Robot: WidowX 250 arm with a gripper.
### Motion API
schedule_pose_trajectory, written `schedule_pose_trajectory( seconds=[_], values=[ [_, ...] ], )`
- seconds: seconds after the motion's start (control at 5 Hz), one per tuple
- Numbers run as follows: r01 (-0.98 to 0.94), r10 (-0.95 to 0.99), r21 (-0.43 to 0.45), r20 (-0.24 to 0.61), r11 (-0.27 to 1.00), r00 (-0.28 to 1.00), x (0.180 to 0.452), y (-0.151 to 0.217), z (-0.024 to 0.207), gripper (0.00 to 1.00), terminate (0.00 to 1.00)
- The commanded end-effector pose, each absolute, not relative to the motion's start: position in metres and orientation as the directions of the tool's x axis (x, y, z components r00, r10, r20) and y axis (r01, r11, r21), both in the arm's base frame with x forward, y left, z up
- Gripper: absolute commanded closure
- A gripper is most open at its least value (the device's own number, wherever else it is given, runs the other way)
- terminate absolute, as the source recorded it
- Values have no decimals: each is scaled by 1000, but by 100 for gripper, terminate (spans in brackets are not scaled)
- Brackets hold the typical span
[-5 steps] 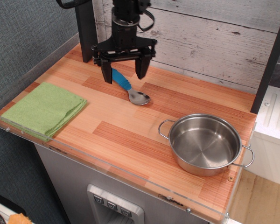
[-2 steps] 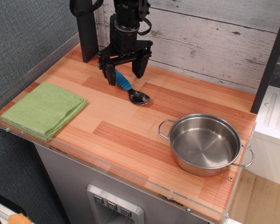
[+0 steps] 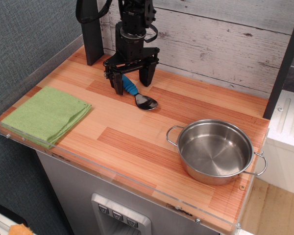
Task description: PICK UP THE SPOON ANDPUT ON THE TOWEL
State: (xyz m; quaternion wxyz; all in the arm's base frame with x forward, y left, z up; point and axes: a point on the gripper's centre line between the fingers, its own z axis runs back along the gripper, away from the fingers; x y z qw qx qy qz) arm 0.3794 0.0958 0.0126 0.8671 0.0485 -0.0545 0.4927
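Gripper (image 3: 132, 83) is positioned with jaws spread wide astride the spoon (image 3: 137, 94) handle (light, rigid, slippery plastic); towel (image 3: 45, 115) is located at eight o'clock.

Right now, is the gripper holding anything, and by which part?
Nothing is held. The gripper is open, its fingers down on either side of the spoon's blue handle, and the spoon lies on the counter.

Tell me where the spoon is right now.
The spoon lies on the wooden counter near the back, its blue handle between the open fingers of the gripper, right of the green towel and behind the pot.
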Motion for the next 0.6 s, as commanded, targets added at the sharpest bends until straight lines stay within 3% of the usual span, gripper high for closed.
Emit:
schedule_pose_trajectory(
  seconds=[0.0,0.4],
  values=[
    [-851,843,-36,159,524,513,374,107,24,100,0],
    [-840,833,-30,154,542,531,358,114,38,100,0]
  ],
)
